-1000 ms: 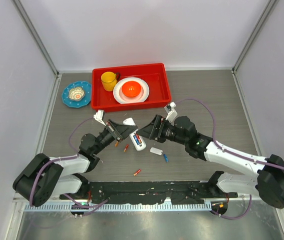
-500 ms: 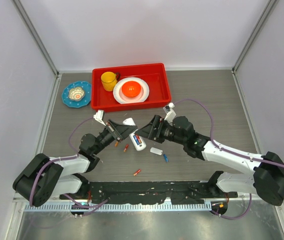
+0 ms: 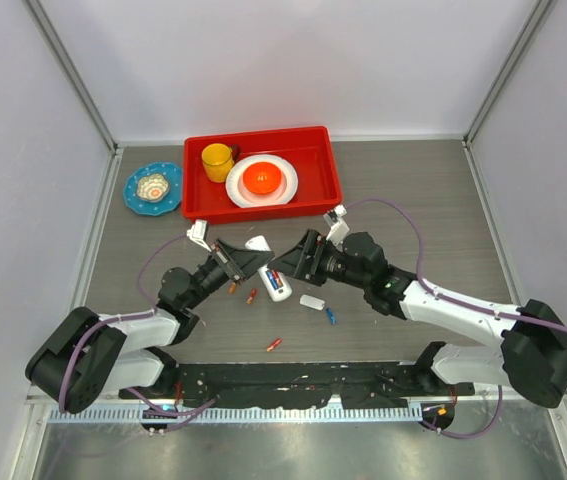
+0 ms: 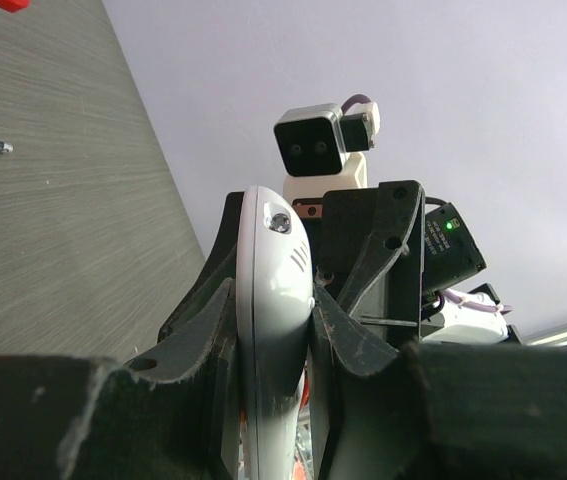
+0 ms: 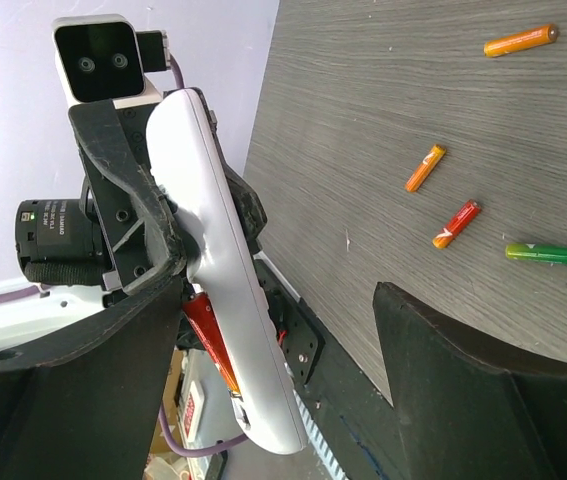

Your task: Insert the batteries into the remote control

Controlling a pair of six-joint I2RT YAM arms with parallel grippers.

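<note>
My left gripper (image 4: 273, 300) is shut on the white remote control (image 4: 275, 290) and holds it on edge above the table, seen from above at the remote control (image 3: 277, 285). A red battery (image 5: 208, 340) lies in its open back. My right gripper (image 5: 273, 385) is open, its wide jaws straddling the remote control (image 5: 218, 270), which lies close to its left finger (image 5: 63, 400). Loose batteries lie on the table: two orange (image 5: 520, 40) (image 5: 425, 167), a red one (image 5: 457, 223) and a green one (image 5: 547, 254). A blue battery (image 3: 330, 316) lies by the white back cover (image 3: 312, 301).
A red tray (image 3: 328, 190) at the back holds a yellow cup (image 3: 217, 158) and a white plate with an orange bowl (image 3: 262, 179). A blue plate (image 3: 153, 188) sits left of it. An orange battery (image 3: 274, 345) lies near the arm bases.
My right arm has crept slightly left toward the remote and its jaws have narrowed a touch. The left gripper and remote have stayed put.
</note>
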